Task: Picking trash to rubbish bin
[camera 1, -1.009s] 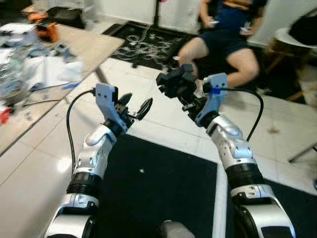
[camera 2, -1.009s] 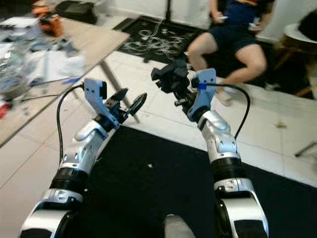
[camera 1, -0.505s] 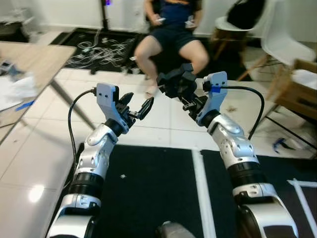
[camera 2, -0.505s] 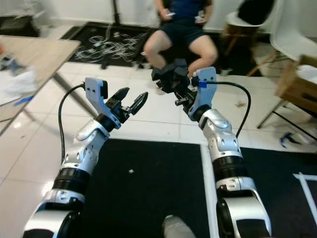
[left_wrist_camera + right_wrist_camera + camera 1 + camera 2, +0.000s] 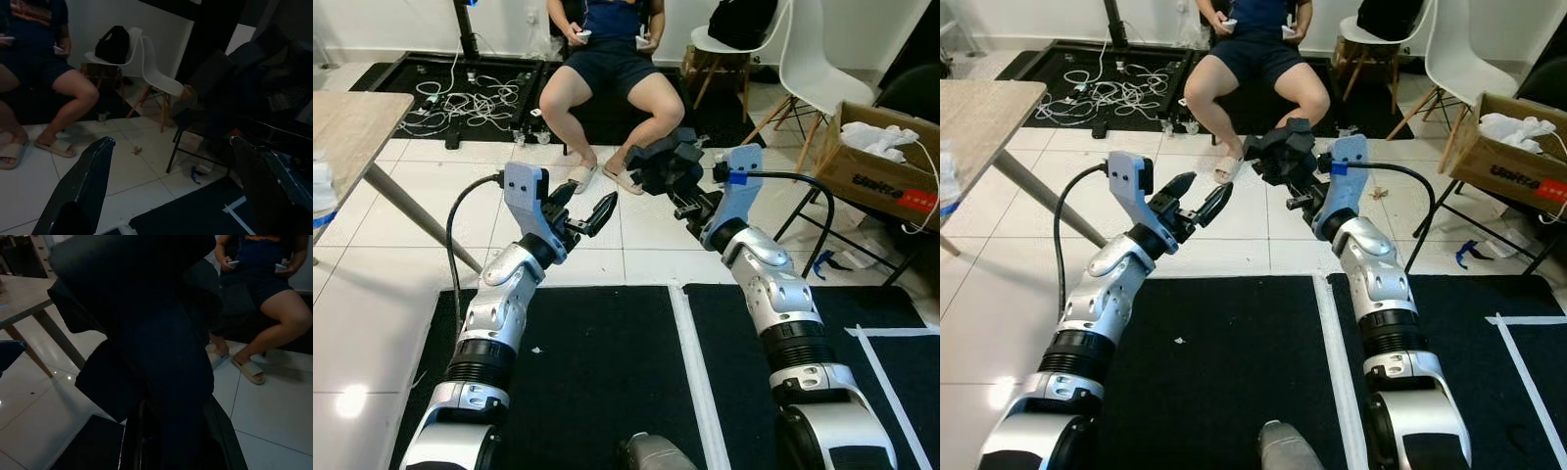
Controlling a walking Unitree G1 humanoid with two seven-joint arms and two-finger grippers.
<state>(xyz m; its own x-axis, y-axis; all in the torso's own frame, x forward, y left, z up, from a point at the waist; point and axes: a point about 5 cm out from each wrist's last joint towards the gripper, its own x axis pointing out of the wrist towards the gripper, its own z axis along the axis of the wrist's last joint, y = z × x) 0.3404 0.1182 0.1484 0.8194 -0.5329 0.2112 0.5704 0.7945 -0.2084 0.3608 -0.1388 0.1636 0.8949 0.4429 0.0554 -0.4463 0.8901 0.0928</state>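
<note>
Held object: we see a dark, crumpled black mass [image 5: 146, 333] close to the lens, clamped between the right gripper [image 5: 171, 431] and its black fingers [image 5: 222, 440].
Person: beyond the mass, we see a seated person [image 5: 264, 289] in dark shorts, a small device in each hand, pale sandals [image 5: 249, 369] on the feet.
Table: a light wooden table [image 5: 24, 298] with a slanted leg stands across from the person.
Floor: we see glossy white tiles [image 5: 274, 411] and, nearer, a black mat [image 5: 90, 445].
</note>
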